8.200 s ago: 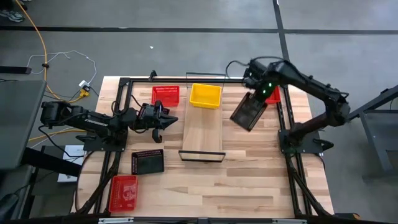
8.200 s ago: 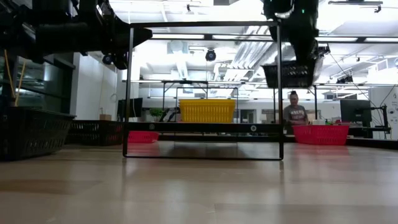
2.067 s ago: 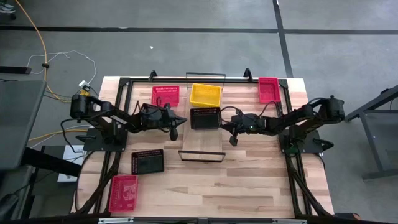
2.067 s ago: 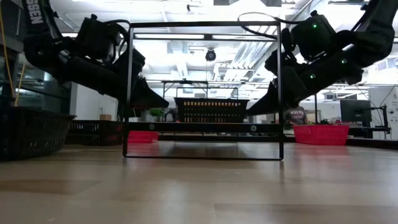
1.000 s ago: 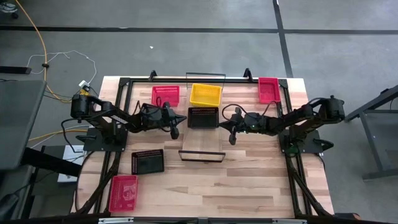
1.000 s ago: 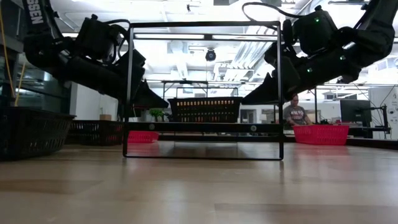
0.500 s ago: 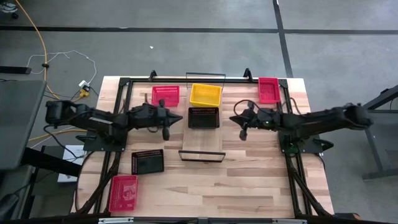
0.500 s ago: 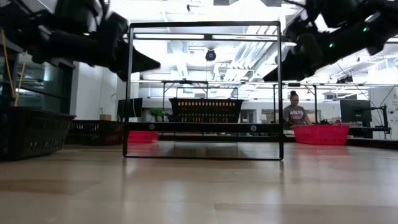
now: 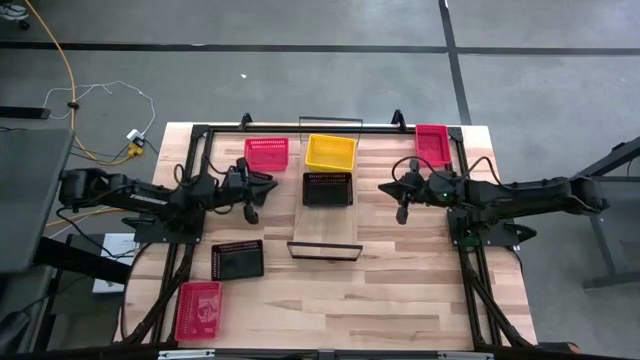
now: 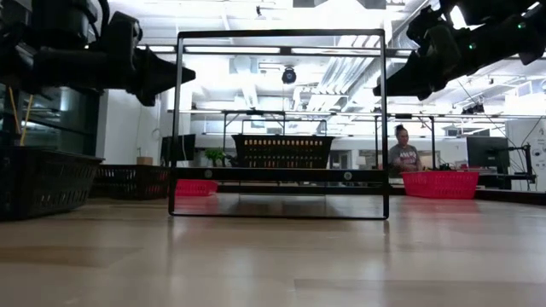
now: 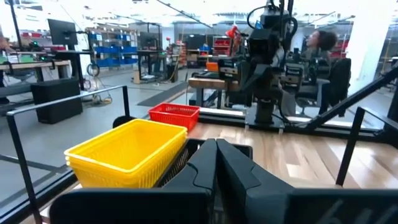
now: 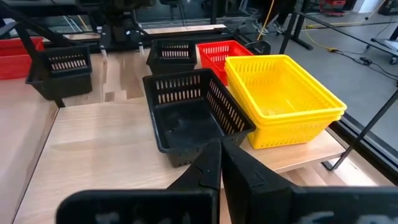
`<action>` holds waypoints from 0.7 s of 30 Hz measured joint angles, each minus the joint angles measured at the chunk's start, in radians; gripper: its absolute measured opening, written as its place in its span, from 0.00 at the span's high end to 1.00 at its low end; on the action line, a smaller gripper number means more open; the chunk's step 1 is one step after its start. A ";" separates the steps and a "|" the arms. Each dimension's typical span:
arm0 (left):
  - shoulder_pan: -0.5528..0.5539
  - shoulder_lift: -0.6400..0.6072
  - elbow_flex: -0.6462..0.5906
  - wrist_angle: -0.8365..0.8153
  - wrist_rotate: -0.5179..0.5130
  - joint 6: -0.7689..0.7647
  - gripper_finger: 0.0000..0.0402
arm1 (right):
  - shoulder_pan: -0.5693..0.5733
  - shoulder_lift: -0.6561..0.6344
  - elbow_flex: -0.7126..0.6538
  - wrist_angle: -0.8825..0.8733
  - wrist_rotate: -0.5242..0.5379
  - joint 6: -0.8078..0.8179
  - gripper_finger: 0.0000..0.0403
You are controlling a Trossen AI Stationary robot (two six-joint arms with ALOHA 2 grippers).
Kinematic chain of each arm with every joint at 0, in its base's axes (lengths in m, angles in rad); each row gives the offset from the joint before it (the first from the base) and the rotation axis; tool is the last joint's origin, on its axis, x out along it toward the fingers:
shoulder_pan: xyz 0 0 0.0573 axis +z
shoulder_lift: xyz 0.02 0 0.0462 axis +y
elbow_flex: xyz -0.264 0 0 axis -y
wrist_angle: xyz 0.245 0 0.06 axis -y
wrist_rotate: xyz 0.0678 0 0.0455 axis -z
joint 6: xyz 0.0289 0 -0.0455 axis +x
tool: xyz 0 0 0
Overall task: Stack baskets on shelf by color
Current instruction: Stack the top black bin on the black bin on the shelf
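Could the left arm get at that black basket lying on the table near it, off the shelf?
Probably yes. The black basket lies open on the table on the left arm's side, nothing on top, and the left gripper carries nothing, its jaws shut.

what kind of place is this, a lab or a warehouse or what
Most likely a robotics lab or workshop. Beyond the wooden table are more workbenches with another robot arm rig, shelving with blue storage bins, a monitor, and a person seated at a desk.

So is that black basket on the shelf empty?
Empty. The right wrist view looks into the black basket on the shelf and shows only its bare floor.
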 joint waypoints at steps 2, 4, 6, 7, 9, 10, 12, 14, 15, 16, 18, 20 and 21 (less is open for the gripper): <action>0.000 0.000 0.000 -0.006 0.000 0.000 1.00 | 0.000 0.002 0.000 0.001 0.009 0.000 1.00; 0.000 0.000 0.000 -0.026 0.000 -0.007 1.00 | 0.000 0.001 0.000 0.002 0.025 0.000 1.00; 0.000 0.000 0.000 -0.034 0.005 -0.020 1.00 | 0.000 0.001 0.000 0.002 0.034 0.000 1.00; 0.000 0.000 0.000 -0.037 0.007 -0.025 1.00 | 0.000 0.001 0.000 0.002 0.034 0.000 1.00; 0.000 0.000 0.000 -0.040 0.007 -0.026 1.00 | 0.000 0.001 0.000 0.002 0.035 0.000 1.00; 0.000 0.000 0.000 -0.039 0.007 -0.026 1.00 | 0.000 0.001 0.000 0.002 0.035 0.000 1.00; 0.000 0.000 0.000 -0.039 0.007 -0.026 1.00 | 0.000 0.001 0.000 0.002 0.035 0.000 1.00; 0.000 0.000 0.000 -0.039 0.007 -0.026 1.00 | 0.000 0.001 0.000 0.002 0.035 0.000 1.00; 0.000 0.000 0.000 -0.039 0.007 -0.026 1.00 | 0.000 0.001 0.000 0.002 0.035 0.000 1.00; 0.000 0.000 0.000 -0.037 0.006 -0.026 1.00 | 0.000 0.001 0.000 0.002 0.035 0.000 1.00; 0.000 0.000 0.000 -0.030 -0.013 -0.027 1.00 | 0.000 0.001 0.000 0.002 0.035 0.000 1.00; 0.000 0.001 0.001 -0.019 -0.044 -0.035 1.00 | 0.000 0.002 0.000 0.002 0.035 0.000 1.00; 0.000 0.001 0.003 -0.021 -0.057 -0.035 0.99 | 0.000 0.002 0.000 0.002 0.035 0.000 1.00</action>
